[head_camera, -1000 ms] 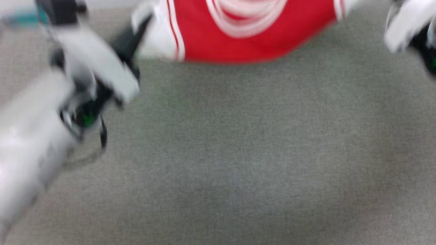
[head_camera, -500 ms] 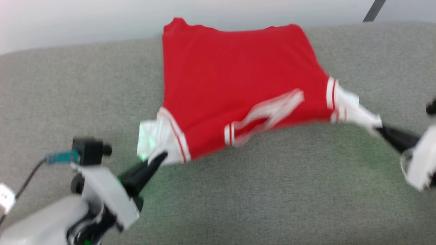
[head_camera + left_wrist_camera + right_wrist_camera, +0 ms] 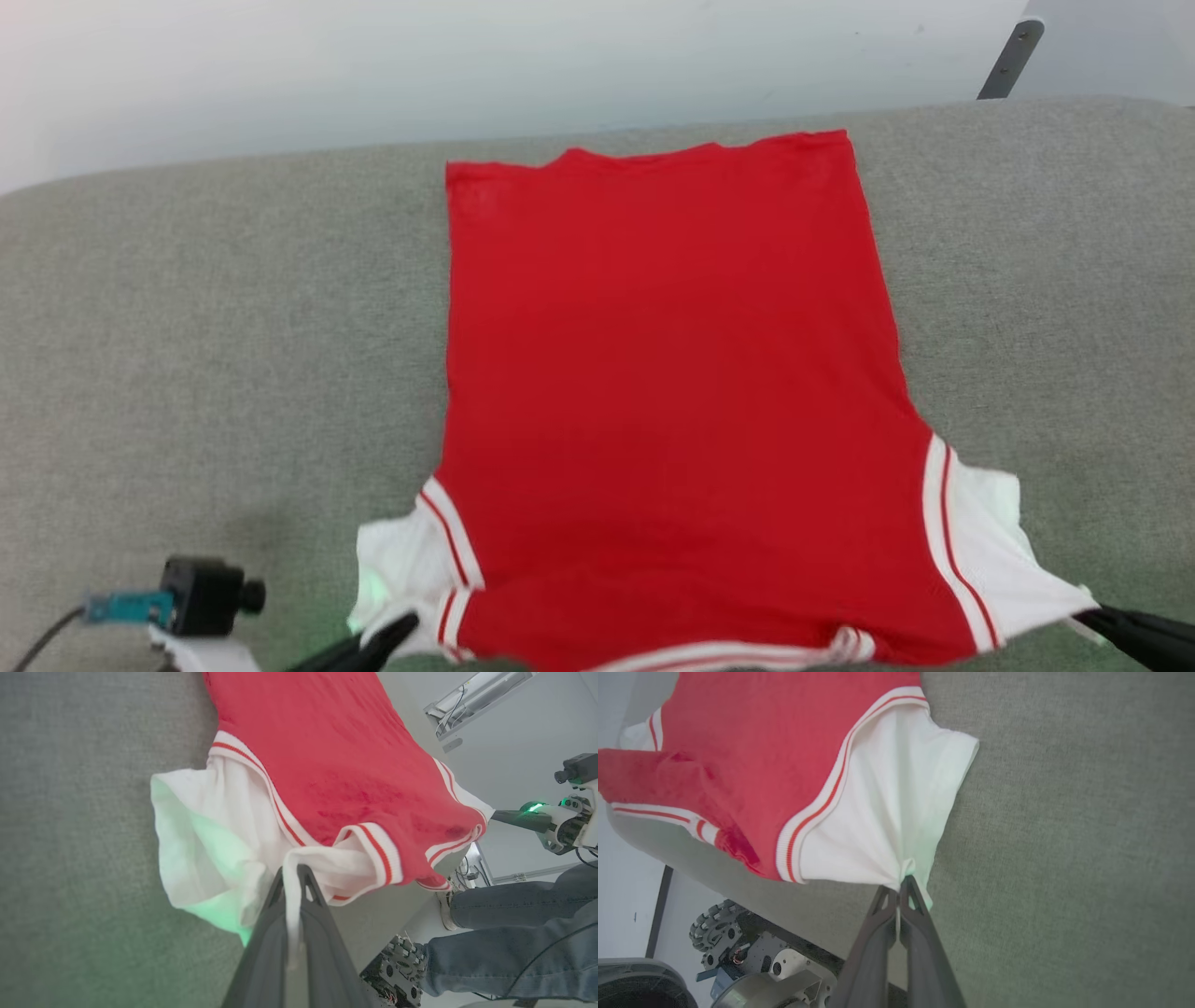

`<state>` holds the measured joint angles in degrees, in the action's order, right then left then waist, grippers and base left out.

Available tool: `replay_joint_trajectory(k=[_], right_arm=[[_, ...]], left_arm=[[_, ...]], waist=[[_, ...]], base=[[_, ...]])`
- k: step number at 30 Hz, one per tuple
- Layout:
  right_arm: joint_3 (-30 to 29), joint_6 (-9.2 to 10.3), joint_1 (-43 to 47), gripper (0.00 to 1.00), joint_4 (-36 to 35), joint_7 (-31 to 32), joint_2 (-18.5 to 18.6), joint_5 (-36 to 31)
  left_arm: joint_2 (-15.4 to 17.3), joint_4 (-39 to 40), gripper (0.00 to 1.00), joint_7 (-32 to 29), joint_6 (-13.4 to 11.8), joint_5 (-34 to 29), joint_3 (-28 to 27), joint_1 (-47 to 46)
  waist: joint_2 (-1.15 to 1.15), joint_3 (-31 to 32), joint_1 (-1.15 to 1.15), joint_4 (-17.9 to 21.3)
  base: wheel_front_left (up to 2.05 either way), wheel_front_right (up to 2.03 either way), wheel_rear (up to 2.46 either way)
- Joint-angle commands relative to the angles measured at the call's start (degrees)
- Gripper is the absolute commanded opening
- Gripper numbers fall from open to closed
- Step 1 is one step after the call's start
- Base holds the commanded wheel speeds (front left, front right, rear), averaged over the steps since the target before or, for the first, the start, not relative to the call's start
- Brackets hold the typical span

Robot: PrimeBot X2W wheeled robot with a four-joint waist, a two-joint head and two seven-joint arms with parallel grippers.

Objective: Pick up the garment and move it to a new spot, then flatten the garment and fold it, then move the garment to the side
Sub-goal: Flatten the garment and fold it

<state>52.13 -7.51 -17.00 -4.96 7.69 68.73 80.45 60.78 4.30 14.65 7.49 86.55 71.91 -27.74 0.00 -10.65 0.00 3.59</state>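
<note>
The left gripper (image 3: pixel 293 872) is clamped shut on a bunched fold of the garment's (image 3: pixel 663 373) white sleeve (image 3: pixel 210 835), with a strip of white cloth running down between its two dark fingers. The right gripper (image 3: pixel 900 884) is pinched just as tight on the gathered tip of the other white sleeve (image 3: pixel 887 793).

From the head view, little of either tool can be seen. Just the dark fingertips poke in at the bottom edge, and the arms behind them are cut off. A small black camera (image 3: pixel 201 593) on the left wrist shows at the lower left.

The garment's collar end is also cropped there. A sliver of striped trim shows, and in the wrist views that end droops past the near edge of the grey surface (image 3: pixel 205 327). Whatever is on the underside of the cloth is hidden, as a plain red face is turned up.

The garment lies spread down the middle of the grey surface, its hem close to the far edge and its sleeves at the near edge. Each gripper sits at a near corner of the garment, touching its sleeve and drawing it outward. Beyond the near edge of the grey surface, a person's legs (image 3: pixel 514 933) in jeans stand by the robot's wheeled base (image 3: pixel 738 952).
</note>
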Motion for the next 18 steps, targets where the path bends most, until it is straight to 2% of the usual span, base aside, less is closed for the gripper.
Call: replay_joint_trajectory(k=[1, 4, 8, 12, 18], right_arm=[[-0.98, 0.04, 1.98, 0.0, -0.81, -0.82, 1.23, 0.91], [-2.71, 0.04, 4.59, 0.0, -1.98, -2.48, 3.19, 1.58], [-3.89, 0.04, 6.24, 0.0, -1.57, -1.98, 1.9, 0.4], [-4.14, 0.04, 5.25, 0.0, 1.13, 1.61, -2.55, -2.45], [-4.19, 0.04, 3.31, 0.0, 8.46, 7.65, -12.19, -9.18]], left_arm=[[0.83, 1.02, 0.0, 0.1, -0.44, 0.4, 0.06, 1.24], [1.72, 2.76, 0.0, 0.15, -1.54, 0.57, 0.13, 2.6], [-0.63, 1.97, 0.0, -0.63, -2.01, -0.31, 0.37, 3.21], [-4.93, -1.28, 0.0, -3.09, -2.15, -1.4, 0.73, 2.97], [-11.13, -8.49, 0.0, -5.49, -1.61, -3.62, 1.06, 2.79]], waist=[[0.0, -0.06, 0.0, 0.11], [0.0, -0.28, 0.0, 0.11], [0.0, -0.58, 0.0, 0.07], [0.0, -0.87, 0.0, 0.14], [0.0, -1.16, 0.0, 0.06]], base=[[0.0, 0.0, 0.0], [0.0, 0.0, 0.0], [0.0, 0.0, 0.0], [0.0, 0.0, 0.0], [0.0, 0.0, 0.0]])
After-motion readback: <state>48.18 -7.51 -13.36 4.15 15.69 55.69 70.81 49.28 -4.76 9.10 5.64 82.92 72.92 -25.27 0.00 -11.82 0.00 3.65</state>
